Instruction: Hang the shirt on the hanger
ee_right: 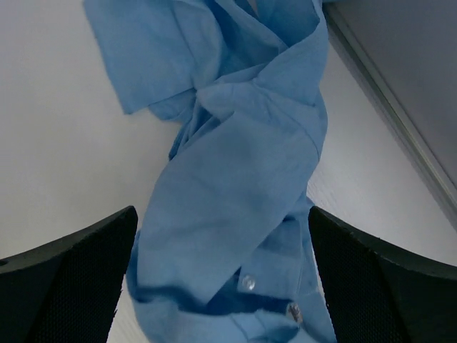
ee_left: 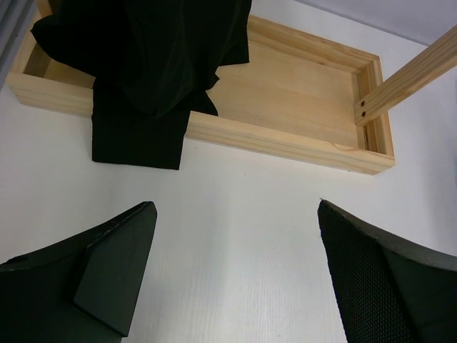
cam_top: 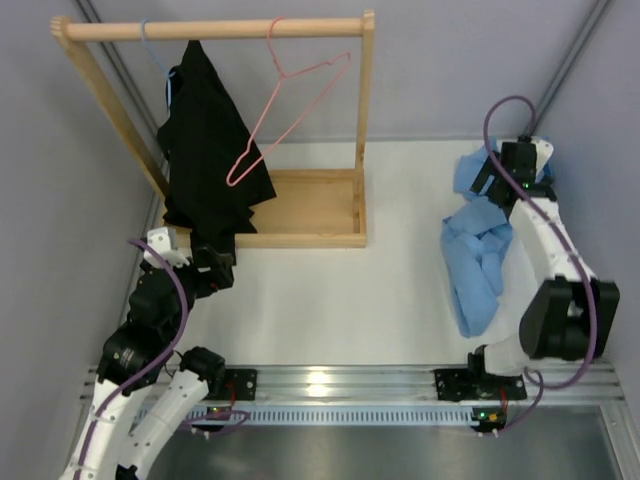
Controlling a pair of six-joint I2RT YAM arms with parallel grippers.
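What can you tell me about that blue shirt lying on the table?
The shirt is light blue, thin cloth, with small pale buttons along one edge. It lies crumpled and twisted in a long heap on the white table, on the right side, apart from the wooden rack. Folds overlap, so sleeves and collar are hard to make out. The right claw hangs open above it, one finger either side; whether it touches the cloth I cannot tell.

High overview of table [cam_top: 330, 290]; close downward wrist views: left at rack base [ee_left: 285, 145], right over shirt [ee_right: 235, 193].
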